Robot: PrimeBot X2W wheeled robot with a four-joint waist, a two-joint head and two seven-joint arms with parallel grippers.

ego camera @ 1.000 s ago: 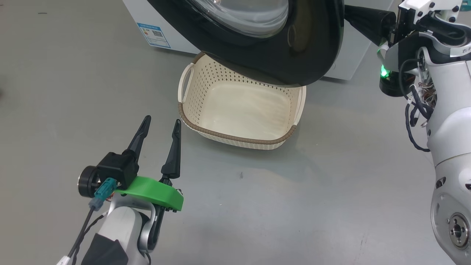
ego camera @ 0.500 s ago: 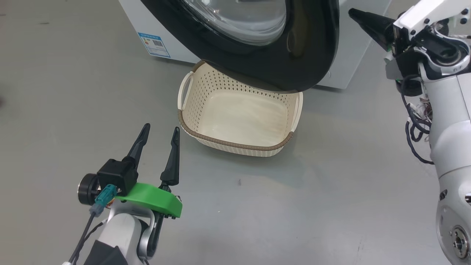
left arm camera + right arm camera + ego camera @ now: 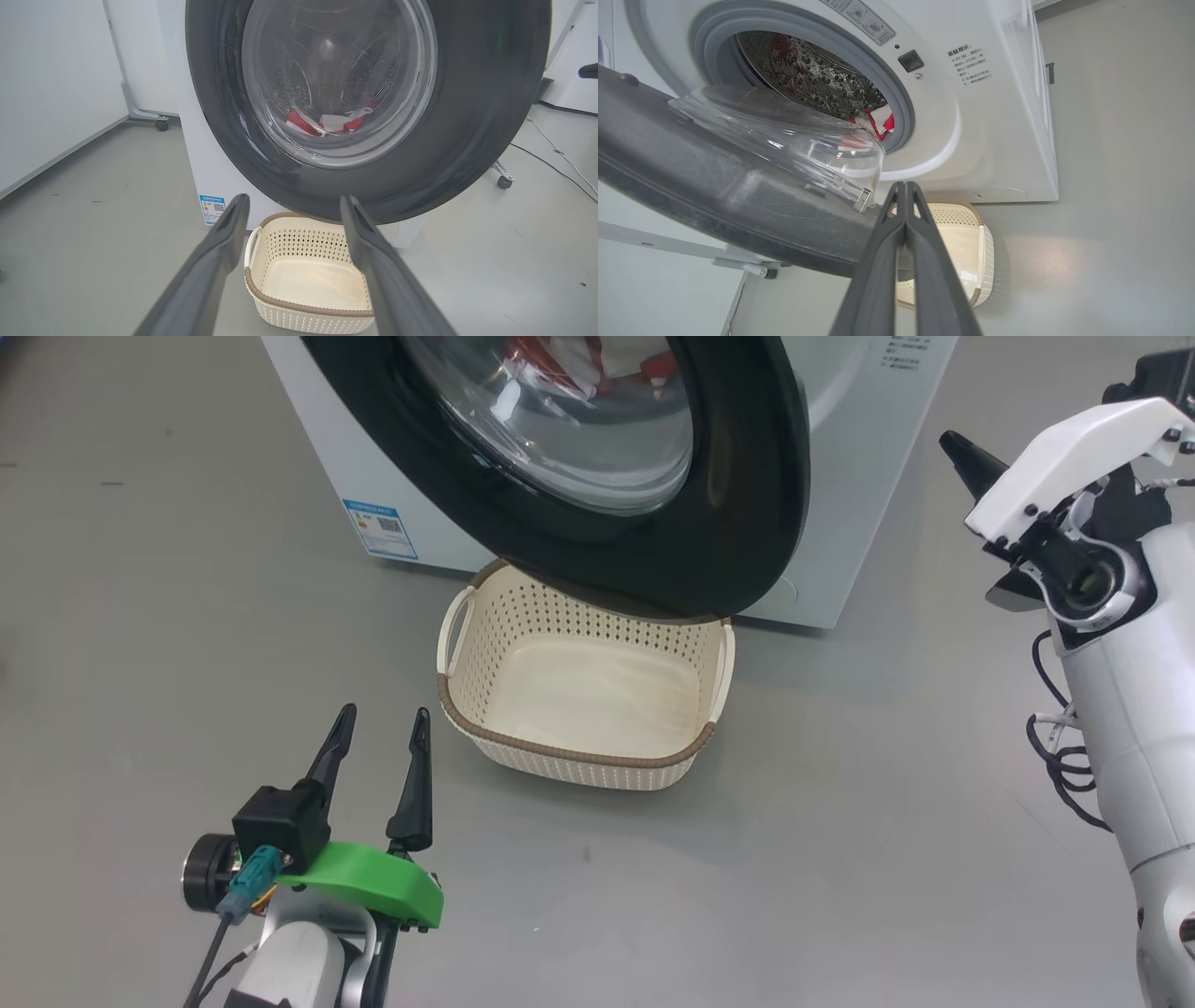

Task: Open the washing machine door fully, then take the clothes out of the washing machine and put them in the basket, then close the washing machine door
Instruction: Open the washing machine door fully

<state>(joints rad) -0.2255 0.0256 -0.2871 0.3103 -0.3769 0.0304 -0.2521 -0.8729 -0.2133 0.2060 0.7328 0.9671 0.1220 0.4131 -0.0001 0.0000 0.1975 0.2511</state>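
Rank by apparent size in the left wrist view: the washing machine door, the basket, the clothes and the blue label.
1. washing machine door, by far the largest.
2. basket.
3. clothes, seen through the door and partly hidden, so true size is unsure.
4. blue label, the smallest.

Grey floor, with a washer and a basket standing on it.

The floor (image 3: 840,821) is smooth, pale grey and slightly glossy, marked by a few small dark specks (image 3: 587,852). The washing machine (image 3: 868,476) stands directly on it, a blue label (image 3: 380,529) at the lower corner of its front. The basket (image 3: 569,758) sits on the floor just in front of the machine, its far end close to the white front panel. In the left wrist view, a castor (image 3: 162,125) of a grey frame rests on the floor beside the machine, another castor (image 3: 502,182) stands on the other side, and a thin cable (image 3: 551,161) trails across the floor there.
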